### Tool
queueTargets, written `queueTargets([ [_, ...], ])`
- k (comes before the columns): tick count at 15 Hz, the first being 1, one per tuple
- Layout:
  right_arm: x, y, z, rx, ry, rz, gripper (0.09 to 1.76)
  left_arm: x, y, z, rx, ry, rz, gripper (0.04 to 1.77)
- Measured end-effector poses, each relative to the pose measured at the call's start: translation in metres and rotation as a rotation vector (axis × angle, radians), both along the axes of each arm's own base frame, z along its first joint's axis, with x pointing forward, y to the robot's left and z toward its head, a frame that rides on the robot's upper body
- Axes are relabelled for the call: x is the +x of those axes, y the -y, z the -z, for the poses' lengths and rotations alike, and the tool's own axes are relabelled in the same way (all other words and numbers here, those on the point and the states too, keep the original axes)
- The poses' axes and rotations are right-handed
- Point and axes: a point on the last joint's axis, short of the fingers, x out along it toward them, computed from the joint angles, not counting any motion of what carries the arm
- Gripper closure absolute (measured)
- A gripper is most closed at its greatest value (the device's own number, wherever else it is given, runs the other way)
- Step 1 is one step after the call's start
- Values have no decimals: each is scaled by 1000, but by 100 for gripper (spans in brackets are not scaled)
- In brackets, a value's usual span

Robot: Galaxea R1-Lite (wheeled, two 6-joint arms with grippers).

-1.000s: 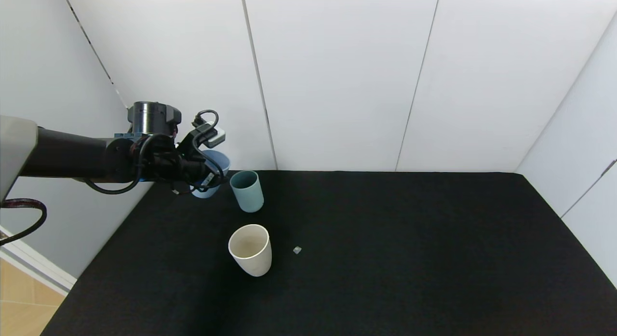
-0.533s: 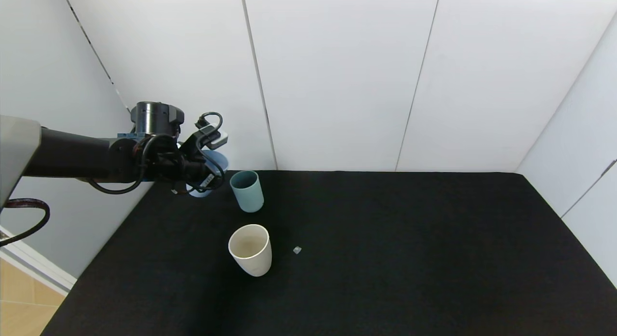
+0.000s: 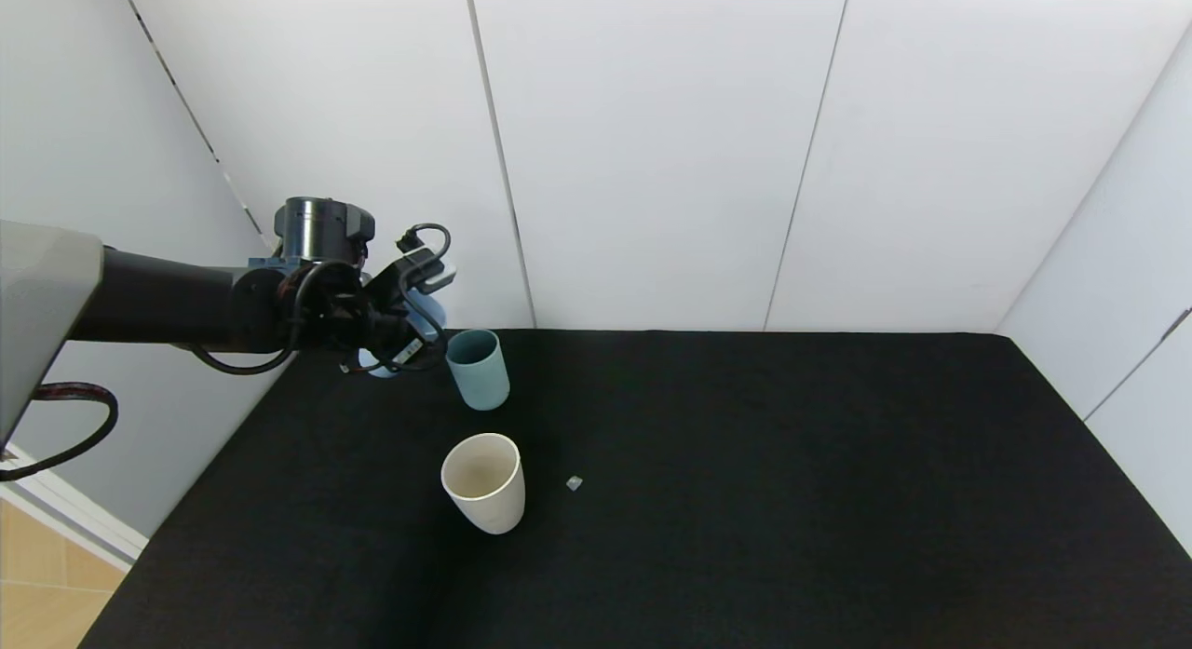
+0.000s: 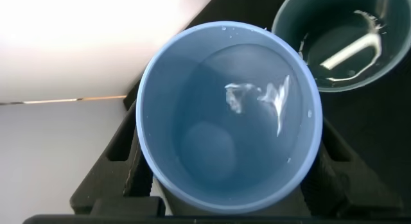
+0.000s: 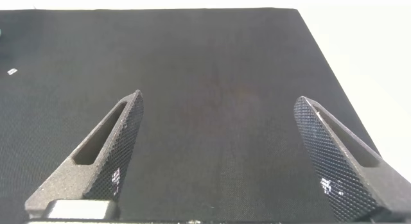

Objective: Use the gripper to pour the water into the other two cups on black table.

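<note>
Shifting left gripper (image 3: 402, 344) toward teal cup (image 3: 478, 369) since earlier, clamping light blue cup (image 4: 228, 118) tilted to pour; right gripper (image 5: 218, 153) idling wide open, empty, over counter (image 3: 745, 463).

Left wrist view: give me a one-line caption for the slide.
Left gripper holds the blue cup of water beside the teal cup, which already holds some water.

Over the last second we see the left gripper (image 3: 410, 337), clamped on the light blue handleless plastic cup (image 3: 421, 316), travel toward the robot's right and slightly lower. The cup now sits just beside the smooth teal-green tumbler (image 3: 478, 369), its side nearly meeting that rim.
</note>
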Motion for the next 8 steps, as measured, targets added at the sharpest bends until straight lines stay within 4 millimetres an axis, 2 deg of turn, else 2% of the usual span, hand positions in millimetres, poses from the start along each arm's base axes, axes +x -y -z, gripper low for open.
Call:
queueTargets([
  [8,0,0,0,0,0,0,14,3,12,2,111,-1,-12,56],
])
